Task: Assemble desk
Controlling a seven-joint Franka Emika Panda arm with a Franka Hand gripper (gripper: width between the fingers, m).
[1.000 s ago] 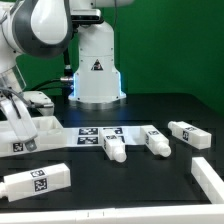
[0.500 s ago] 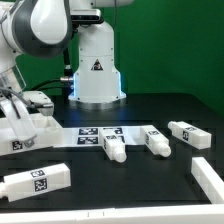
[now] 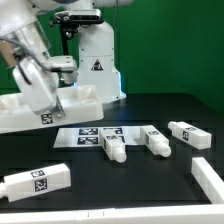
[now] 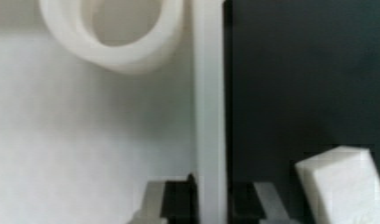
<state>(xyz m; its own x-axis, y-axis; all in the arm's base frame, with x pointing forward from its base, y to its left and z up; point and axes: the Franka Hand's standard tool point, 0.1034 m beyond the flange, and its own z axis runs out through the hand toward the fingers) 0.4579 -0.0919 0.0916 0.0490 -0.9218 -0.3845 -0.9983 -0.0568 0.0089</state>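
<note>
Tool (image 4: 217,203) clamped on desk top (image 4: 80,150) edge; fingertips (image 4: 169,203) partly cut off in wrist view.

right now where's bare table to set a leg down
Bare table in the foreground, between the lone leg and the row of legs. More behind that row, to the exterior view's right of the robot base. Crowded around the marker board.
</note>
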